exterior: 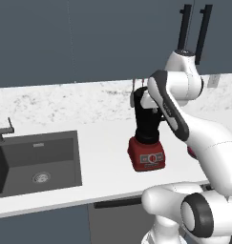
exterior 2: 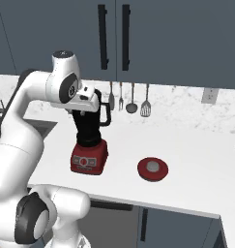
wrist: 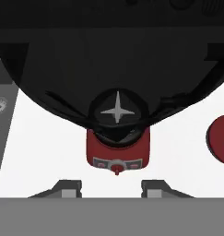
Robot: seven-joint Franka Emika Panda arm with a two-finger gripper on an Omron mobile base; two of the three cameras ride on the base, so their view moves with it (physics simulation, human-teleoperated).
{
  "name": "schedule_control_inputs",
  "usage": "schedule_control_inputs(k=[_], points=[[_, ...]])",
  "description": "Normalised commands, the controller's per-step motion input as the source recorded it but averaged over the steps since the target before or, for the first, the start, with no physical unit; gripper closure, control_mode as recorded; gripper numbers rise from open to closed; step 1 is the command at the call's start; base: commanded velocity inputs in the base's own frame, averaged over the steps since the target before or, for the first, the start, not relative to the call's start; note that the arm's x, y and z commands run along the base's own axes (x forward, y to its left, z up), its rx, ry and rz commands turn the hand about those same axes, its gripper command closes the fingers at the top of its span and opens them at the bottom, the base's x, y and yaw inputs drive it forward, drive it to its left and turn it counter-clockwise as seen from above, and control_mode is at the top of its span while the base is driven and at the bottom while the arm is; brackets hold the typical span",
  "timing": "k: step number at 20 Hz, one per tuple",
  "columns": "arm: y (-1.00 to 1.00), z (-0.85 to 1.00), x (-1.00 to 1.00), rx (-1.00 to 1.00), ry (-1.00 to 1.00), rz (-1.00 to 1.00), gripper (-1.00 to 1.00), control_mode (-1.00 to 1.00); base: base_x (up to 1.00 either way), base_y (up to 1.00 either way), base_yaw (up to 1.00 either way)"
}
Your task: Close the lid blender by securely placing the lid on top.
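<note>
So my pincer [wrist: 111, 190] hangs empty and spread wide, right in front of the open blender [exterior 2: 90, 140]. The lid [exterior 2: 153, 168] lies flat on the desk [exterior 2: 196, 155], off to my right, so I'd say that's where I go next.

no readable text, labels, numbers

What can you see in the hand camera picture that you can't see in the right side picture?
The hand view looks straight down into the open blender jar, so its star-shaped blade shows, with the gripper fingertips spread below. The right base view shows the whole red lid lying on the counter, utensils hanging on the wall, and cabinet doors. Both show the blender's red base and at least part of the lid.
</note>
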Motion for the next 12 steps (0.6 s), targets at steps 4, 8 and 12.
schedule_control_inputs(k=[4, 8, 12], points=[[-0.13, 0.0, -0.11, 0.0, 0.0, -0.01, -1.0, -1.0, 0.0, 0.0, 0.0], [-0.36, -0.02, -0.28, 0.01, -0.04, -0.05, -1.0, -1.0, 0.0, 0.0, 0.0], [-0.4, -0.12, -0.34, 0.0, -0.04, -0.11, -1.0, -1.0, 0.0, 0.0, 0.0]])
